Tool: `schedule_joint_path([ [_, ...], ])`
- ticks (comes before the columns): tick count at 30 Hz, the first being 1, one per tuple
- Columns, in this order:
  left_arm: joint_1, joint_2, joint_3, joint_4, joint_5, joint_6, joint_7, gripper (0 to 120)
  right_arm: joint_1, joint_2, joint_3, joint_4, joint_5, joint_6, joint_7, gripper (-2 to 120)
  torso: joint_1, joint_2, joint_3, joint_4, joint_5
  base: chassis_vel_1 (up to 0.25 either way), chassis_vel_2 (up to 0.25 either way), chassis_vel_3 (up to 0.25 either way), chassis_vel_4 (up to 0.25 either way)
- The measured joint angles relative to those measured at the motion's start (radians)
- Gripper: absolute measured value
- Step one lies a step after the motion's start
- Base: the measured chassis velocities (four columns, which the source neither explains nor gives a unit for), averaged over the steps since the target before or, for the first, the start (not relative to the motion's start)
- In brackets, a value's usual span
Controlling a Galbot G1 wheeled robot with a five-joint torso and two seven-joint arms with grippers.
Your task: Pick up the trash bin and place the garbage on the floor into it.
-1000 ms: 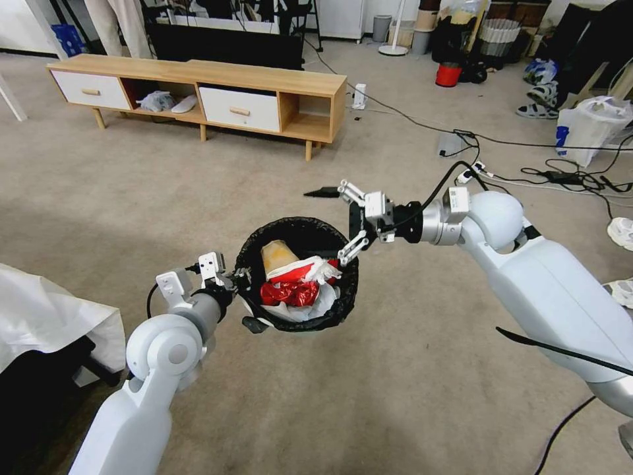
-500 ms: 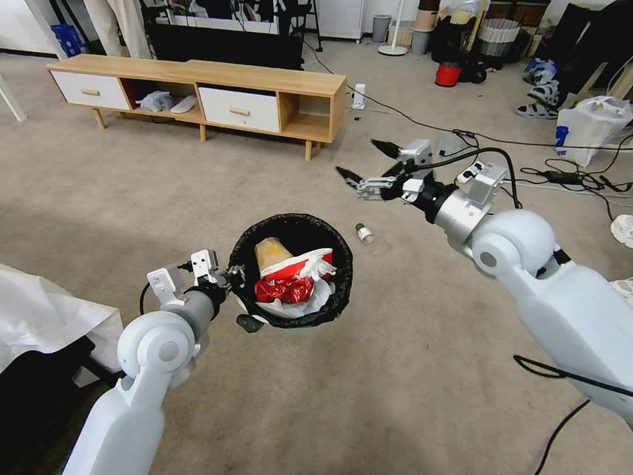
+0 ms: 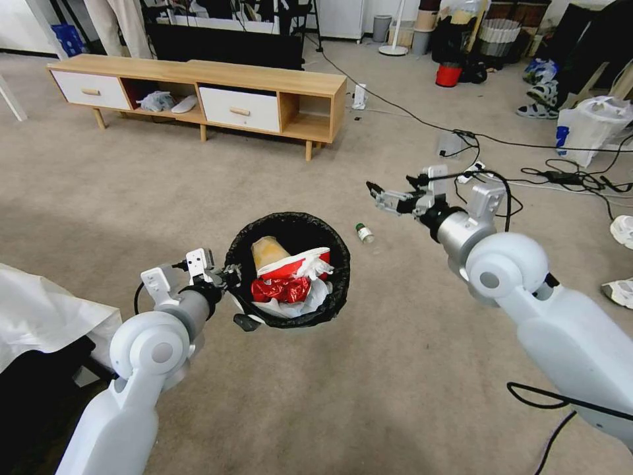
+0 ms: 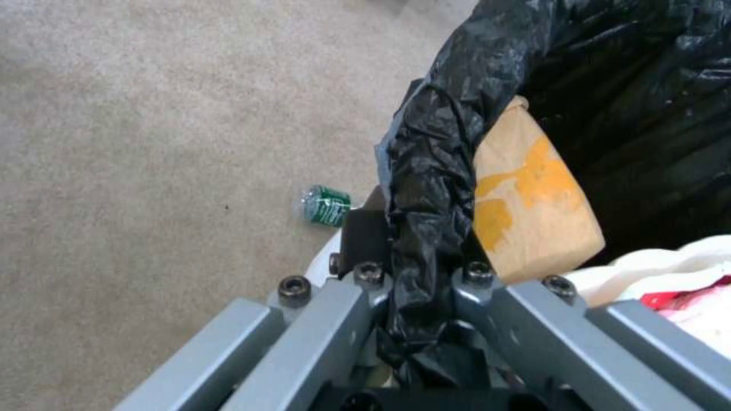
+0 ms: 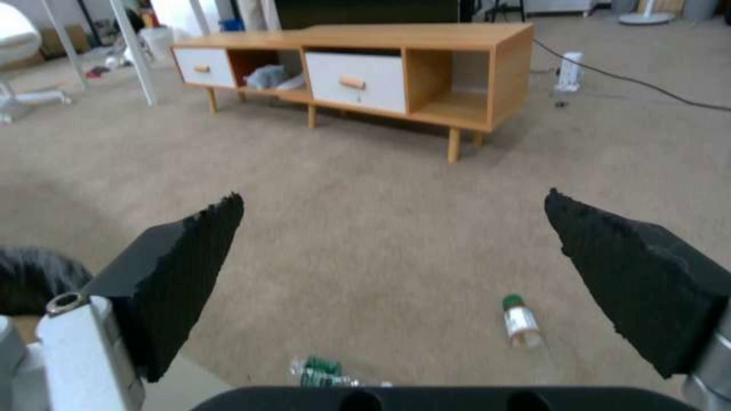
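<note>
Bin (image 3: 288, 269) hangs off the floor (image 3: 395, 369) from my left claw (image 3: 227, 277), which is clamped on the black bag (image 4: 426, 171) folded over its rim. Inside lie a brown cardboard piece (image 3: 265, 252), a red-and-white carton (image 3: 297, 264), a crumpled red wrapper (image 3: 280, 289) and white tissue (image 3: 316, 297).

My right claw (image 3: 382, 192) is out over the carpet beyond the bin's right side, empty, its black pads (image 5: 183, 268) spread wide. Two pieces look left to collect: a clear bottle (image 3: 364, 232) with a green cap lying just past the bin's rim, and a second green-labelled bottle (image 5: 324, 368) closer under my right wrist.

To do this pick well, I judge I should bring the right claw down over the near bottle with the pads straddling its narrow width, not its length, since a round, light bottle will roll if nudged from one side. I would close at the labelled middle rather than the cap. My left claw should keep the bin level and close by, so the carry is short and nothing already inside spills.
</note>
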Motion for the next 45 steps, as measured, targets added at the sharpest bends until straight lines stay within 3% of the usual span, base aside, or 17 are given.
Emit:
schedule_joint_path([
  [7,-0.005,0.001,0.002,0.003,-0.001,0.001,0.0,3,-0.129,-0.005,0.079,0.006,-0.082,0.039,-0.068,100,0.0,0.0,0.0,-0.0001,0.0001,0.0,0.0,0.0,0.0],
  [17,-0.01,0.003,0.005,0.009,0.0,0.001,0.0,3,-0.238,0.009,0.137,-0.012,-0.152,0.081,-0.092,100,0.0,0.0,0.0,-0.0001,0.0,0.0,0.0,0.0,0.0],
  [45,-0.005,-0.001,0.001,0.003,-0.001,0.001,0.0,3,-0.234,0.049,0.12,-0.046,-0.197,0.109,-0.103,100,0.0,0.0,0.0,0.0,0.0,0.0,0.0,0.0,0.0],
])
